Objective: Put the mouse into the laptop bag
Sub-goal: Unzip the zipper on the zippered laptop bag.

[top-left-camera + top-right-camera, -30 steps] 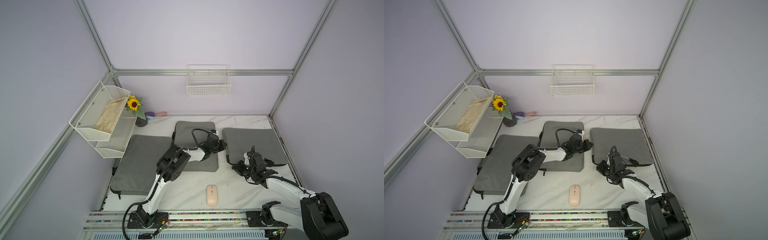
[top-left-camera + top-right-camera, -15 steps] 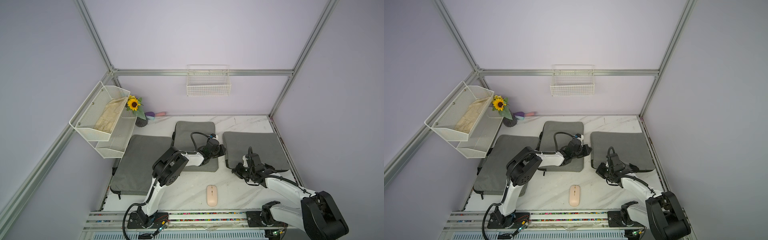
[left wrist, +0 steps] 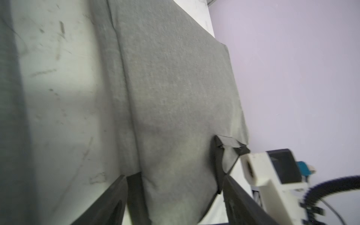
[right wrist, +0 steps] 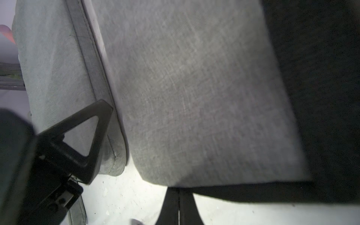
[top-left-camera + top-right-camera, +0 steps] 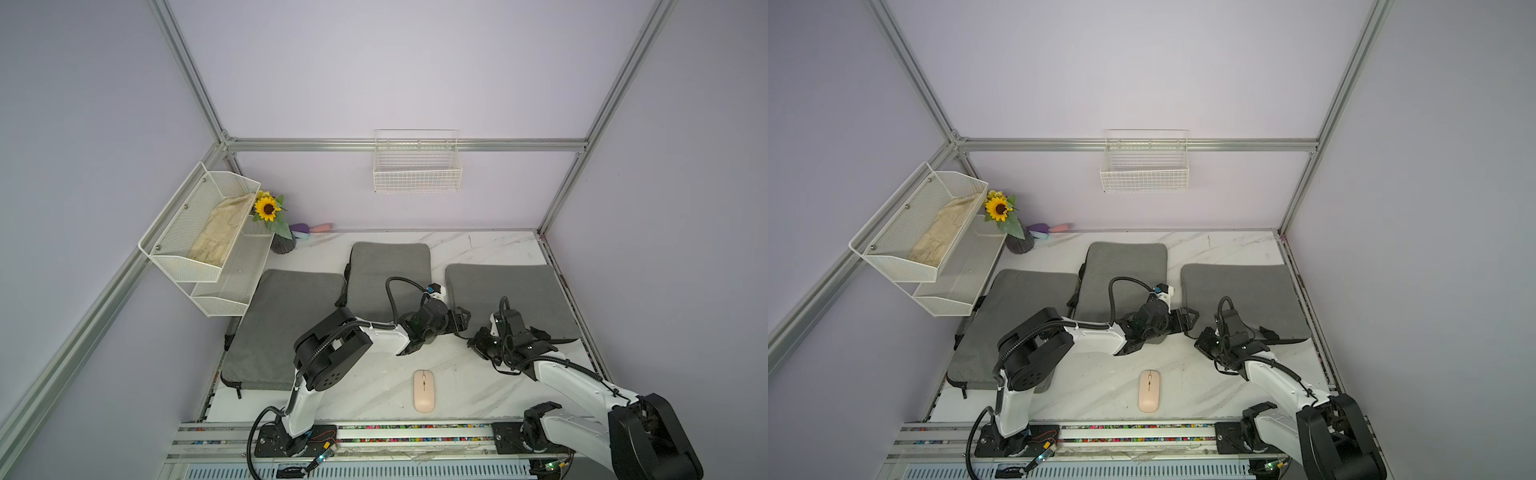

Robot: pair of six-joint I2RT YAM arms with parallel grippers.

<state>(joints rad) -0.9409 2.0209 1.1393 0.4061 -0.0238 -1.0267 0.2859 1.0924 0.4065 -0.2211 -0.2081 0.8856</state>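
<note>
The pink mouse (image 5: 424,390) is seen lying on the marble counter (image 5: 469,386), apart from all 3 grey bags. The upper flap of the rightmost laptop bag (image 5: 507,291) is pinched in the closed right pincer (image 4: 178,196), seemingly so that its mouth is held agape. Its near corner is straddled by the widely spread left pincer (image 3: 175,181), with nothing gripped.
</note>
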